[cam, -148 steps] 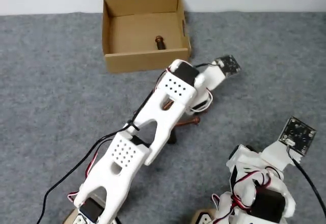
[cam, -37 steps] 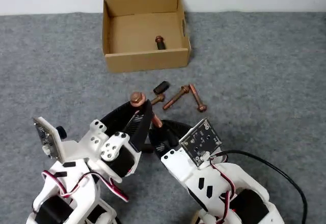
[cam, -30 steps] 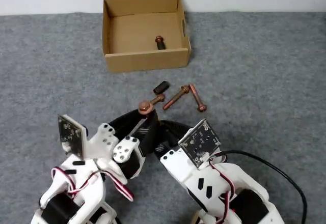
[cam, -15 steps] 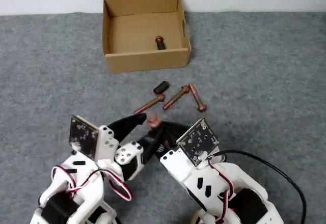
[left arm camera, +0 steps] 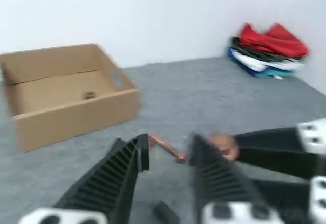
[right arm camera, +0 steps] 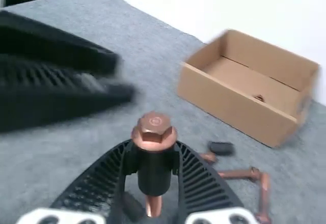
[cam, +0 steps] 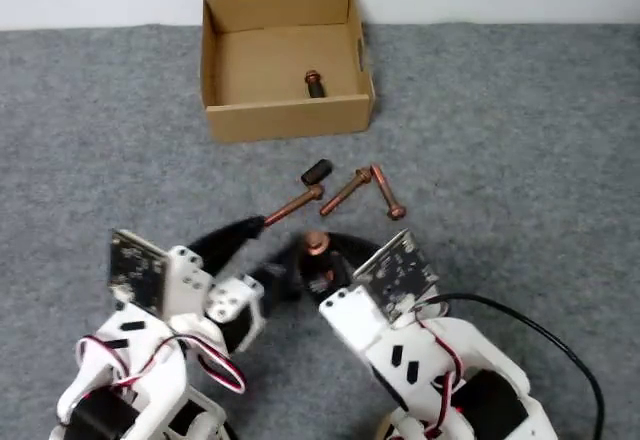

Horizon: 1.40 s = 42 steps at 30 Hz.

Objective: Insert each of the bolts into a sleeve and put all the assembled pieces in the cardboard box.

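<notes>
Grey carpet tabletop [cam: 520, 140], white wall behind. Up front, right claw [right arm camera: 153, 155] clamped on black sleeve [right arm camera: 154, 175], with bolt [right arm camera: 154, 128] seated through it, head up. Just beside, left claw [left arm camera: 169, 150] is partly open, holding nothing. Far edge: cardboard box [cam: 285, 120], one assembled piece [cam: 314, 83] inside. Between: three loose bolts [cam: 347, 189], spare sleeve [cam: 317, 172]. Looks like carry-to-box step. Keep squeeze firm and pair upright so bolt can't slip out. Clear front wall, release low inside.

Your left tool [left arm camera: 169, 150], in front of the cardboard box [cam: 285, 118], is blurred. The sleeve [right arm camera: 154, 175] in your right tool [right arm camera: 153, 155] hides only part of the bolt [right arm camera: 154, 126] shank. The piece [cam: 314, 83] inside the box is a bolt in a black sleeve.
</notes>
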Each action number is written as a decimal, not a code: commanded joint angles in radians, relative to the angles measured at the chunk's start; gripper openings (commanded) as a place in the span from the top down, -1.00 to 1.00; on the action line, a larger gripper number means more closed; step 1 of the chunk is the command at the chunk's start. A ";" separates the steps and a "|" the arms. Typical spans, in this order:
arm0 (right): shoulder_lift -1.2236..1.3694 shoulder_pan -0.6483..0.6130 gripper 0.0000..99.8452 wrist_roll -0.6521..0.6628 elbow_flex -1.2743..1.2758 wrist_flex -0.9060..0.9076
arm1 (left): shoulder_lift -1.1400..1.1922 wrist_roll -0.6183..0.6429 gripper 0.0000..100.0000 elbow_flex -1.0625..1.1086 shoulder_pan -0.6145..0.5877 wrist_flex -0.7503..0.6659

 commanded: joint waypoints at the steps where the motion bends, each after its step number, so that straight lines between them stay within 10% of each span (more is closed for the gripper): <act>1: 0.058 0.160 0.98 -0.106 -0.057 -0.002 | 0.000 -0.011 0.97 -0.001 -0.130 -0.002; 17: 0.981 0.348 0.98 -0.313 -0.755 -0.007 | -0.002 -0.190 0.99 0.503 -0.480 -0.126; 25: 1.400 0.348 0.98 -0.305 -1.119 -0.189 | 0.008 -0.183 0.99 0.696 -0.483 -0.370; 42: 2.181 0.372 0.98 -0.097 -1.735 -0.489 | 0.008 -0.183 0.99 0.694 -0.486 -0.336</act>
